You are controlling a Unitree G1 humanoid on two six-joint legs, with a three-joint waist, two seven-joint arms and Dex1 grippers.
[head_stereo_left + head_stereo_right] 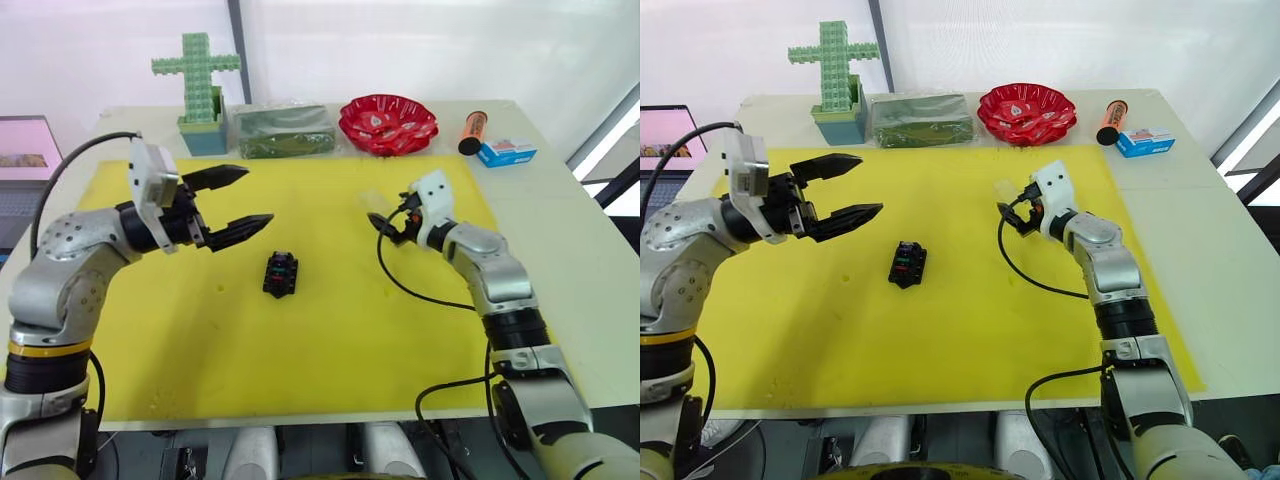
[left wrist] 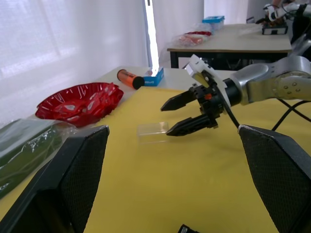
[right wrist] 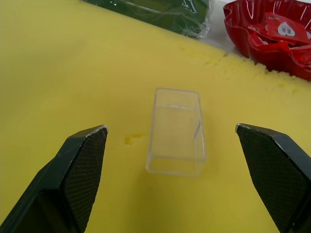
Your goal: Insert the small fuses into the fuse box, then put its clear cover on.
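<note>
The fuse box (image 1: 281, 274), a small black block, lies on the middle of the yellow mat (image 1: 330, 340). Red and green specks, the small fuses (image 1: 904, 262), show in its top slots. The clear cover (image 3: 176, 131) lies flat on the mat toward the far right, open side up. My right gripper (image 1: 378, 224) hovers open just in front of the cover, with its fingers (image 3: 82, 165) spread either side and not touching it. My left gripper (image 1: 256, 196) hangs open and empty above the mat, up and to the left of the fuse box.
Along the table's far edge stand a green block cross (image 1: 198, 70), a green packet (image 1: 285, 130), a red bowl (image 1: 388, 122), an orange tube (image 1: 472, 132) and a blue-white box (image 1: 507, 152). A laptop (image 1: 25, 165) sits far left. A black cable (image 1: 420, 292) trails over the mat.
</note>
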